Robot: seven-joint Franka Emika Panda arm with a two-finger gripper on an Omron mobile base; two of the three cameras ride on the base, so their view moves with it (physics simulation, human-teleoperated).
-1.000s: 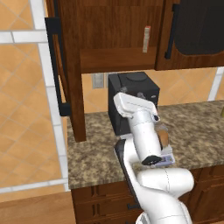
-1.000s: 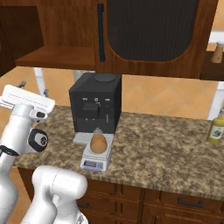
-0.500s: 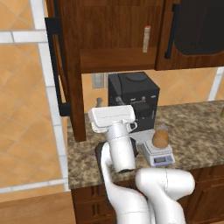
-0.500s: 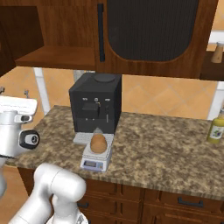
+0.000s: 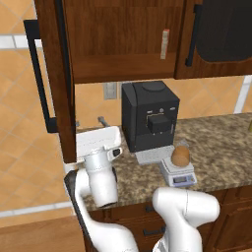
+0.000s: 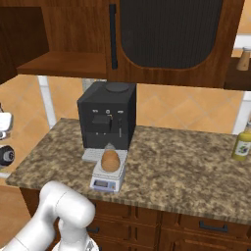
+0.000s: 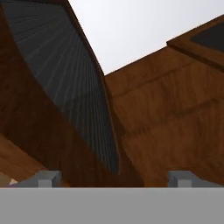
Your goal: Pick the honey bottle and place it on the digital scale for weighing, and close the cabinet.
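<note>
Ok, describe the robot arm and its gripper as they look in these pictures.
The arm is glossy white, built of rounded tubular segments with bulbous joints and a dark band along one lower link. Its hand is a white boxy block with a small dark round detail on the side. In the hand view the gripper shows two small grey, square fingertips. No cables or markings are visible.

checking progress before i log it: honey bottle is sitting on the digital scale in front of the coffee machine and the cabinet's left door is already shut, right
Not quite. The honey bottle does sit on the digital scale in front of the coffee machine, but the cabinet's left door is not shut: the left base view shows it swung out, edge-on, with the interior exposed. Closing it is left to do.
</note>
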